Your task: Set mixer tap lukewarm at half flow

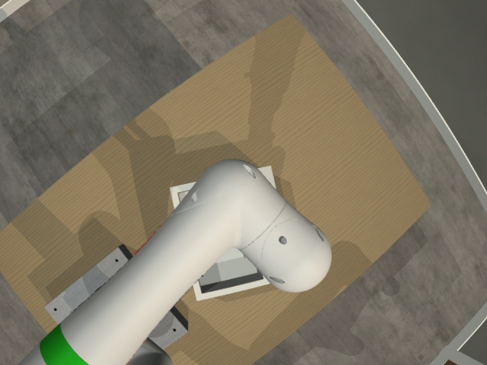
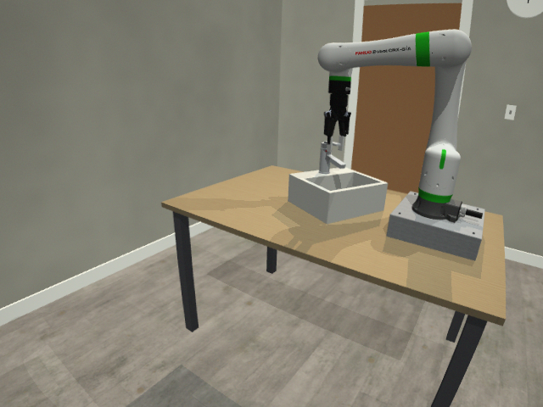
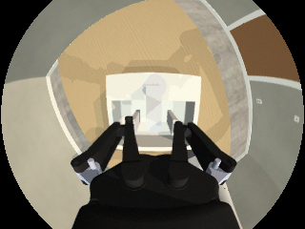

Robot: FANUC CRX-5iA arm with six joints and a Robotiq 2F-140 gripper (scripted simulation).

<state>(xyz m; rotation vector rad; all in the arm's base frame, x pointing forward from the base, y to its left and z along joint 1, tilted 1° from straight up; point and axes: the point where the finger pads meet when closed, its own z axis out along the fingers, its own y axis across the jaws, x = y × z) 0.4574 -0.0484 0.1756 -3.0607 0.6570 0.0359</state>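
Observation:
The grey mixer tap (image 2: 325,158) stands at the far rim of the white square basin (image 2: 338,194). Its spout (image 2: 338,163) reaches out over the bowl, and its lever (image 2: 333,144) sits on top of the tap body. My gripper (image 2: 334,136) hangs straight down just above the tap. Its fingers are partly open on either side of the lever end, and nothing is held between them. In the wrist view the gripper (image 3: 152,121) frames the tap (image 3: 152,98) over the basin (image 3: 152,110), with a gap on both sides. In the overhead view my arm hides the tap, and only parts of the basin (image 1: 232,277) show.
The basin stands near the middle of a wooden table (image 2: 306,236). My grey base block (image 2: 436,227) is to the right of the basin. A brown door (image 2: 394,109) and the wall are behind the table.

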